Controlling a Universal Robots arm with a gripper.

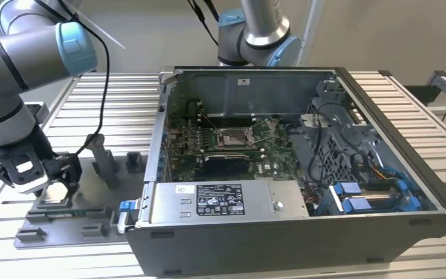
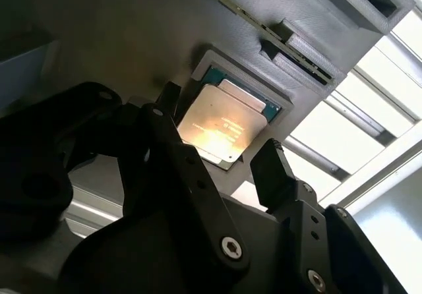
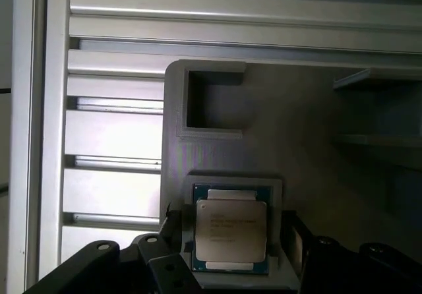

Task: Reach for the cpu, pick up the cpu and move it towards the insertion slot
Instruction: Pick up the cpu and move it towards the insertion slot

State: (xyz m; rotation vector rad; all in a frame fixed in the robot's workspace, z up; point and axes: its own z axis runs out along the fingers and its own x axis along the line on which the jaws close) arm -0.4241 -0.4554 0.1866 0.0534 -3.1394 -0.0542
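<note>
The cpu (image 1: pixel 55 191) is a small silvery square chip lying flat in a grey nest on the fixture plate (image 1: pixel 91 218), at the exterior view's left. My gripper (image 1: pixel 51 187) hangs right over it, open. In both wrist views the black fingers (image 2: pixel 275 170) (image 3: pixel 173 229) stand on either side of the cpu (image 2: pixel 224 128) (image 3: pixel 231 231), apart from its edges. The gripper (image 2: pixel 221 128) (image 3: pixel 232 236) holds nothing. The insertion slot (image 1: pixel 232 137) is a metal-framed square socket on the green board inside the open computer case, well off toward the exterior view's right.
The computer case (image 1: pixel 409 192) stands open on the slatted aluminium table (image 1: pixel 114 99). Upright grey blocks (image 1: pixel 103 160) rise from the fixture plate between gripper and case. A power supply (image 1: pixel 223 200) fills the case's near side. A second arm (image 1: pixel 255 32) stands behind the case.
</note>
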